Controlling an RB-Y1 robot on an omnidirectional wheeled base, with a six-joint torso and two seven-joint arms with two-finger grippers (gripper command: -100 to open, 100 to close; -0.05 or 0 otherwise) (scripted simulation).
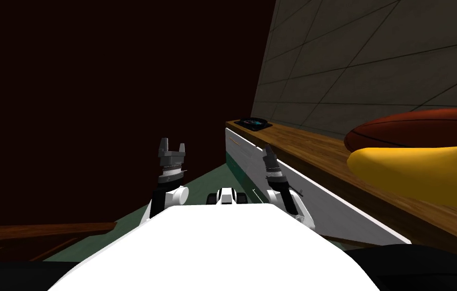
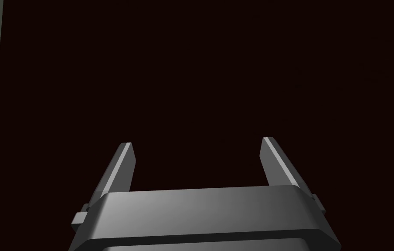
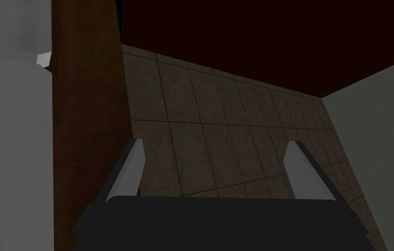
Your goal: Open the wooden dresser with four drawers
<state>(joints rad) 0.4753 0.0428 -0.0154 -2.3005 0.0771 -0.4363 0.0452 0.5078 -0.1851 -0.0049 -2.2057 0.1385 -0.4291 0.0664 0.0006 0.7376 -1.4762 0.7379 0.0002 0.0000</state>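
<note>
The dresser [image 1: 323, 202] runs along the tiled wall on my right, with a white front and a brown wooden top [image 1: 303, 146]. My right gripper [image 1: 268, 150] hovers just in front of its white face, near the far end, apart from it. In the right wrist view that gripper [image 3: 215, 146] is open and holds nothing; the dresser's wooden edge [image 3: 87, 130] and pale front [image 3: 13, 152] lie beside one finger. My left gripper [image 1: 172, 145] is raised over the floor, left of the dresser. It is open [image 2: 196, 146] before a flat dark maroon surface.
On the dresser top sit a dark dish [image 1: 253, 123] at the far end, a brown ball [image 1: 424, 124] and a yellow object [image 1: 424, 172] close by. A dark maroon wall [image 1: 96, 101] stands ahead. A low wooden edge [image 1: 35, 230] lies at my left. Greenish floor [image 1: 207, 177] runs between.
</note>
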